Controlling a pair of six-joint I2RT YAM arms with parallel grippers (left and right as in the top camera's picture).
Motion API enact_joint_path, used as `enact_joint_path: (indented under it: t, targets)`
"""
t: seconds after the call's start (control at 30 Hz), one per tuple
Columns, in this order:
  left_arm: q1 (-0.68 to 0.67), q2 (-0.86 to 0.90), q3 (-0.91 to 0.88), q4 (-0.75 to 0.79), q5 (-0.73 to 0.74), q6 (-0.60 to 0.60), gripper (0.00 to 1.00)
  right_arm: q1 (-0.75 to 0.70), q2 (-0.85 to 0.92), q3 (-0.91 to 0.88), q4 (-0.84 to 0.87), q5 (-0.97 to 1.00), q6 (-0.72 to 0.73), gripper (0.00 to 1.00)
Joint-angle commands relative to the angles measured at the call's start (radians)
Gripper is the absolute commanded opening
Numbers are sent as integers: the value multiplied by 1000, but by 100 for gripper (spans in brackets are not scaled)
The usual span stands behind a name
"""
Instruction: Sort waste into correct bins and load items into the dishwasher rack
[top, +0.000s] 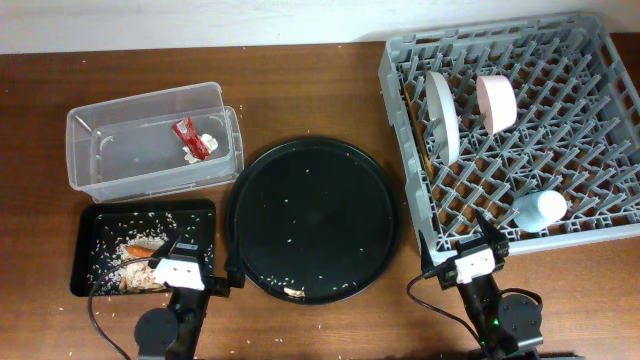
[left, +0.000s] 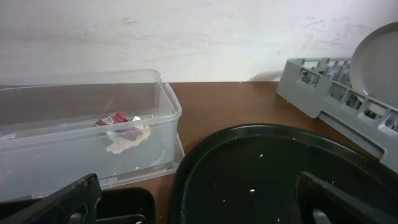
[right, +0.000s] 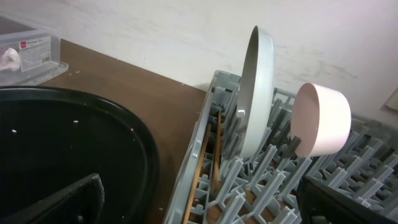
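The grey dishwasher rack at the right holds the pale plate on edge, the pink-sided bowl, the small blue cup and the wooden chopsticks along its left wall. The clear tub holds the red wrapper and white tissue. The small black tray holds the carrot and beige scraps. My left gripper is open and empty at the tray's front right. My right gripper is open and empty at the rack's front left corner.
A large round black tray with a few crumbs lies in the middle between the bins and the rack. Crumbs are scattered on the wooden table around the small black tray. A pale wall runs along the back.
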Motion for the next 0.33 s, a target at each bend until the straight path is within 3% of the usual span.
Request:
enact_joint_path:
  t: [0.0, 0.3]
  targets:
    - [4, -7, -10, 3, 4, 16, 99, 4, -6, -9, 3, -9, 12, 98]
    - [4, -7, -10, 3, 4, 16, 99, 4, -6, -9, 3, -9, 12, 98]
